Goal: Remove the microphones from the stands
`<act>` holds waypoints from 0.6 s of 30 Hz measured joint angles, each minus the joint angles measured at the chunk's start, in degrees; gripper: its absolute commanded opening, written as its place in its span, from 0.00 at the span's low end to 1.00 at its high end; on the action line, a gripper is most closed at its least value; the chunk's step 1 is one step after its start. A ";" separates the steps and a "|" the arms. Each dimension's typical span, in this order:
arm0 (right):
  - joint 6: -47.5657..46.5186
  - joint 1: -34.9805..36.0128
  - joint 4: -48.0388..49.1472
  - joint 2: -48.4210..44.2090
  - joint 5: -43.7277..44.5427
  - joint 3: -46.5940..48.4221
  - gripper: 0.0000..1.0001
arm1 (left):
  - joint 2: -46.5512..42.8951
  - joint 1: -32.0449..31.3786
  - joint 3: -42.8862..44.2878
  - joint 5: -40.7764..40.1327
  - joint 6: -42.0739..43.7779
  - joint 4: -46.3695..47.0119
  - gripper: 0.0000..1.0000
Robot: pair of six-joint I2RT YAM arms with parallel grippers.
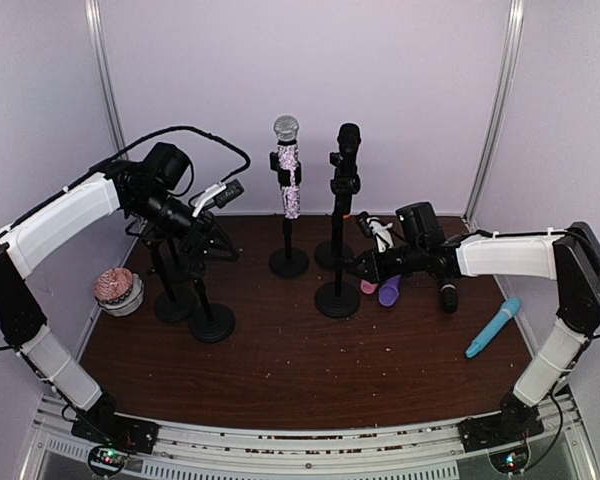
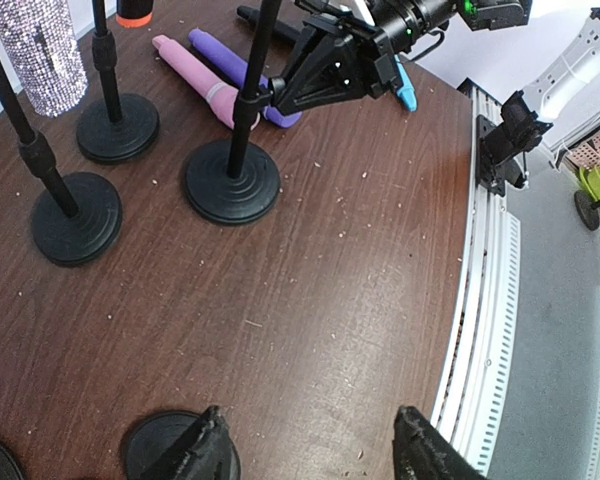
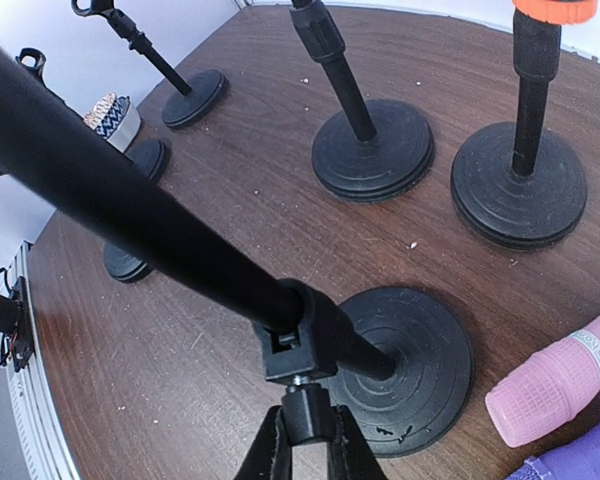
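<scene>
On the table point(image 1: 310, 370): several microphone stands. Loose microphones lie at right, among them a pink microphone point(image 2: 195, 75) and a blue microphone point(image 1: 493, 327).

Right gripper point(image 3: 302, 440): jaws closed on the clamp knob point(image 3: 305, 412) of the front stand point(image 1: 337, 298), apparently to brace it.

Left gripper point(image 2: 310, 445): jaws open and empty, up by the left stands point(image 1: 212, 322), well apart from any microphone.

Sparkly microphone point(image 1: 288, 170): upright in its clip. Black microphone point(image 1: 348, 140): upright in a clip just right of it. From above, its stand overlaps the gripped one, so I cannot tell which stand carries it.

Judgement: early stage. A stand is braced and nothing is lifted yet. Left to do: grasp the microphone body, pull it free of the clip, set it down.
</scene>
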 measured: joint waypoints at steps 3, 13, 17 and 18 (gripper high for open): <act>-0.22 0.57 0.55 -0.02 0.52 -0.26 0.00 | 0.00 0.02 0.09 0.00 0.04 -0.04 0.58; -0.55 2.40 3.67 -1.11 6.10 -2.71 0.00 | 0.52 0.02 1.88 0.07 0.20 -0.72 0.54; -2.14 4.42 3.96 -1.77 11.26 -3.21 0.00 | 2.14 0.02 3.85 0.22 0.00 -1.01 0.54; -2.91 5.07 3.89 -1.97 13.11 -3.32 0.00 | 2.54 0.04 4.07 0.24 -0.02 -1.01 0.54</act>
